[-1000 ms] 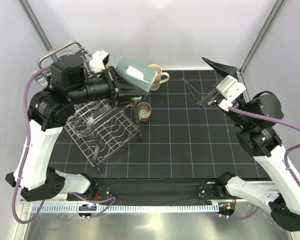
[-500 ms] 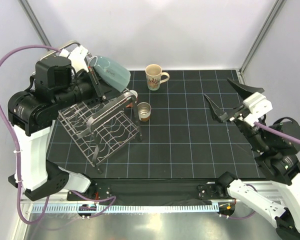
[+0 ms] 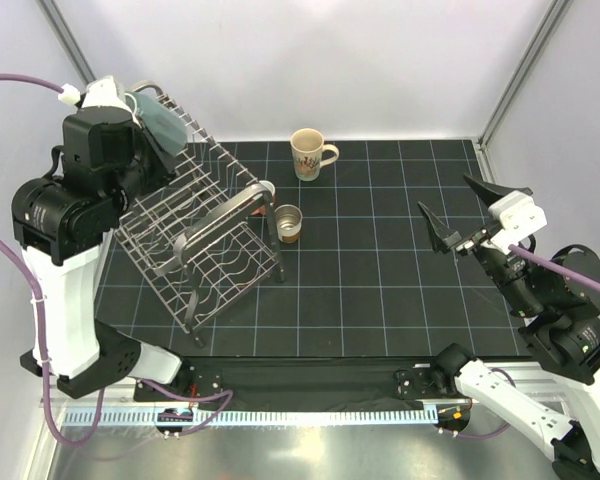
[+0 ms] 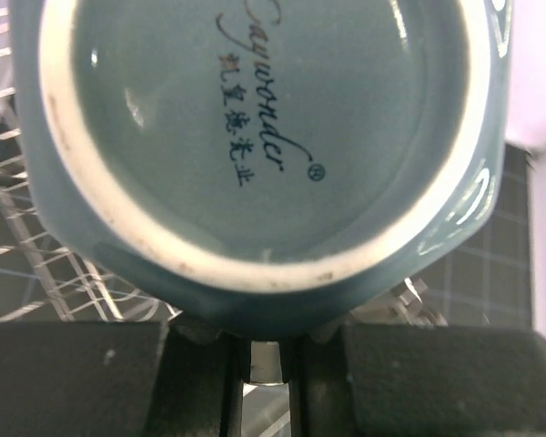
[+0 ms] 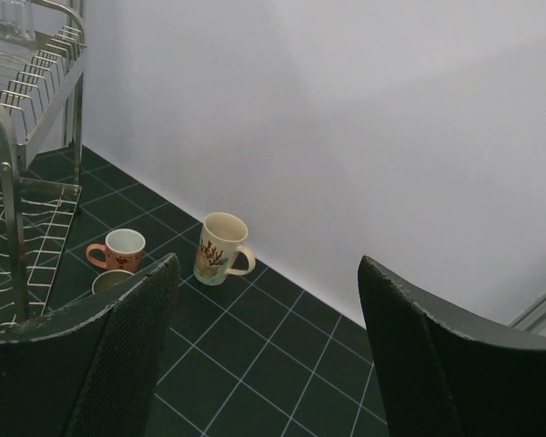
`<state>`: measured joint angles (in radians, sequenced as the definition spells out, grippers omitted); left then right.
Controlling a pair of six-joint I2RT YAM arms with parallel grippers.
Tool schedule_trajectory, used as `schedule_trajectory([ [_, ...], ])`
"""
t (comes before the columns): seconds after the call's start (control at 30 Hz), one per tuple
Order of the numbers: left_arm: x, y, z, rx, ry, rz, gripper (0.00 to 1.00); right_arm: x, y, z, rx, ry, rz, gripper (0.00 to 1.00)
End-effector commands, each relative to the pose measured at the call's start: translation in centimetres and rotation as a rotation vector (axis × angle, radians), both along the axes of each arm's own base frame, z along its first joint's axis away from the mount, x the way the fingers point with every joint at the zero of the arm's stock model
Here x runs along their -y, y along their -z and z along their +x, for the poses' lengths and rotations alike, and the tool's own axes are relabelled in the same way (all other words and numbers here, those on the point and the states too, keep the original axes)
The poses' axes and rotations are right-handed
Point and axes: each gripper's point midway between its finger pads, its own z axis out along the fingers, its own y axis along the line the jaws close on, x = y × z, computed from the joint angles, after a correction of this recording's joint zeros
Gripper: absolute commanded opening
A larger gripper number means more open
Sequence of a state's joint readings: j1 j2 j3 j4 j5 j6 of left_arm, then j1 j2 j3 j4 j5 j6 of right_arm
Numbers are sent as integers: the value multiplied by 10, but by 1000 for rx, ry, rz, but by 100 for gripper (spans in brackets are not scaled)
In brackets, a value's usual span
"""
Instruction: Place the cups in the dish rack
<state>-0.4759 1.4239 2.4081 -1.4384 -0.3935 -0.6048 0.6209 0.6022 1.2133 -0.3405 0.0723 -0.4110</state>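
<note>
My left gripper (image 4: 268,353) is shut on the wall of the grey-teal tumbler (image 3: 155,124), and it holds the tumbler high over the far left end of the dish rack (image 3: 195,228). The tumbler's base (image 4: 264,137) fills the left wrist view. The cream mug (image 3: 308,153) stands upright at the back of the mat. The salmon-pink mug (image 5: 120,249) sits beside the rack's handle. The small brown-based cup (image 3: 289,223) stands just in front of the pink mug. A clear glass (image 5: 7,18) appears to stand in the rack's far end. My right gripper (image 3: 446,198) hangs open and empty at the right.
The black gridded mat (image 3: 380,290) covers the table. White walls close in the back and sides, with metal corner posts (image 3: 520,70). The rack's thick loop handle (image 3: 220,215) rises at the rack's near right end, close to the pink mug.
My left arm has swung the tumbler left, from above the mugs to over the rack's far left end. My right arm has drawn back to the right and nearer, still open.
</note>
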Motion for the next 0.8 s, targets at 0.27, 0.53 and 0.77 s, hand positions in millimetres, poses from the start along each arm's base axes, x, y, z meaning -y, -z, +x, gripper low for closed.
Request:
schedule_trajectory([
  [0.27, -68, 42, -10, -185, -301, 177, 0, -12, -4, -4, -43, -68, 58, 79],
  [0.53, -96, 69, -8, -279, -445, 180, 0, -30, 8, -11, -40, -171, 20, 80],
  [0.77, -103, 90, -2, -344, -510, 187, 0, -39, 14, -9, -25, -207, -8, 80],
])
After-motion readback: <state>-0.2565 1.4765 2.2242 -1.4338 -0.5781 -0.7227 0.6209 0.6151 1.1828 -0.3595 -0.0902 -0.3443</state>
